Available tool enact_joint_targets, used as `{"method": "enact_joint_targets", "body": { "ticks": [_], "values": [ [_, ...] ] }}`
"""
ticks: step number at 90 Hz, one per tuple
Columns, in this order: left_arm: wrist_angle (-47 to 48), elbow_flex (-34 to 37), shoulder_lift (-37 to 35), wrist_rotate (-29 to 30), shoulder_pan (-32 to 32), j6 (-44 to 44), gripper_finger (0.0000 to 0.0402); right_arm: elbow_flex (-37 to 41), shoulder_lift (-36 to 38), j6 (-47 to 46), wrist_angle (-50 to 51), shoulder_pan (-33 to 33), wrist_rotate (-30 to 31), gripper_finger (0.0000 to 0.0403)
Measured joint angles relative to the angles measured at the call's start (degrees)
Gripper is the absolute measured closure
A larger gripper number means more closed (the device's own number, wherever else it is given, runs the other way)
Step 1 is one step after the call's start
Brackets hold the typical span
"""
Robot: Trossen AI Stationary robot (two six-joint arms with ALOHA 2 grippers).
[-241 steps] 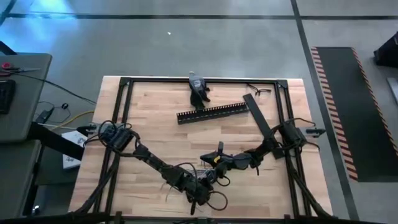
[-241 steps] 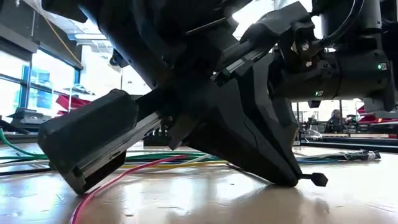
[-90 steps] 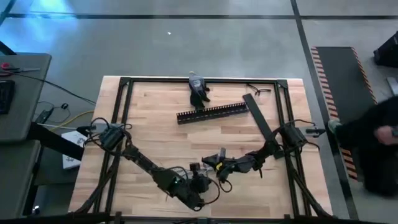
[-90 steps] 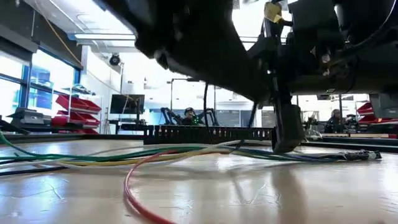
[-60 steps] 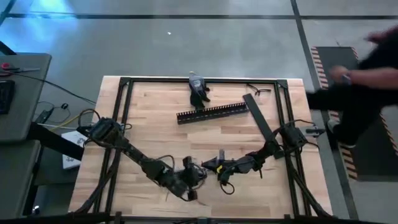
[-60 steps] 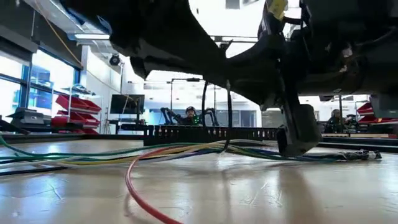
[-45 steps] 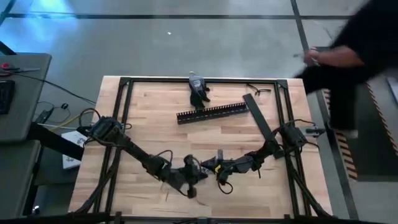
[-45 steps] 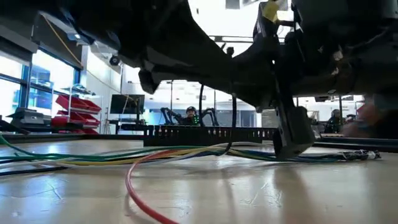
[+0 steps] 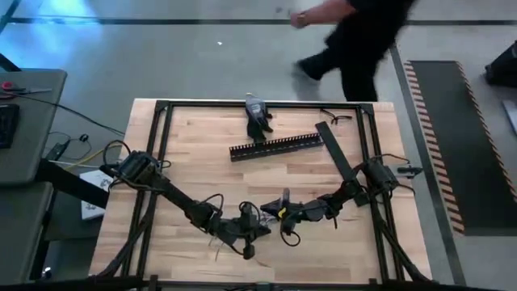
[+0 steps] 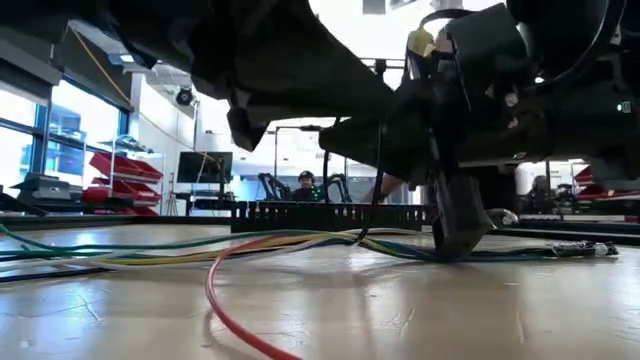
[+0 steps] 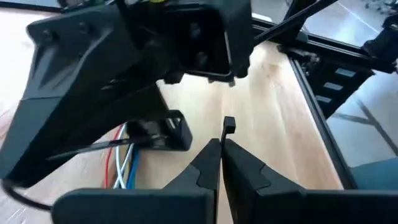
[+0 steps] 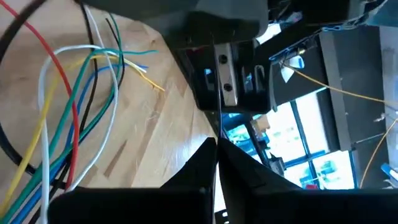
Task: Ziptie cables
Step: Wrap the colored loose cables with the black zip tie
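Bright daylight floods in from the windows (image 10: 40,120) behind, leaving both arms as dark silhouettes in the low view. The table (image 10: 400,310) shows soft glare. A person (image 9: 355,36) walking past its far edge is motion-blurred.

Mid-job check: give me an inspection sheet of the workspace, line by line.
Surface: wooden table with black frame.
Job's things: cables, coloured bundle on the wood near both grippers; zip tie pokes out beside the wires.
Clutter: comb-edged duct, flat black strip, small dark tool at the far edge.
Grippers: left gripper fingers together; right gripper fingers together on a thin strip.
Surroundings: person walking past the table's far side.
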State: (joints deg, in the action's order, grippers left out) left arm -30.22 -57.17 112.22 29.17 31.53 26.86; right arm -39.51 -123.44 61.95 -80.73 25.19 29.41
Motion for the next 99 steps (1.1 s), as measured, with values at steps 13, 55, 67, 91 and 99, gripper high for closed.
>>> {"method": "enact_joint_targets", "body": {
  "ticks": [13,55,67,91,99],
  "values": [
    [0.07,0.0,-0.01,0.35,0.27,0.01,0.0401,0.0,-0.02,0.4,0.35,0.82,0.78,0.0403],
    [2.51,0.0,-0.28,4.84,1.76,0.55,0.0401,0.0,-0.07,1.76,-0.63,1.6,1.93,0.0403],
    [2.58,0.0,-0.28,5.7,1.88,0.98,0.0401,-0.54,-0.07,3.13,-0.52,2.27,3.17,0.0403],
    [2.58,0.0,-0.31,5.69,1.88,1.18,0.0401,-1.64,-0.07,3.88,1.32,3.41,4.62,0.0403],
    [2.58,0.0,-0.31,5.72,1.88,1.43,0.0402,-1.64,-0.07,4.05,1.35,3.74,4.72,0.0403]
  ]
}}
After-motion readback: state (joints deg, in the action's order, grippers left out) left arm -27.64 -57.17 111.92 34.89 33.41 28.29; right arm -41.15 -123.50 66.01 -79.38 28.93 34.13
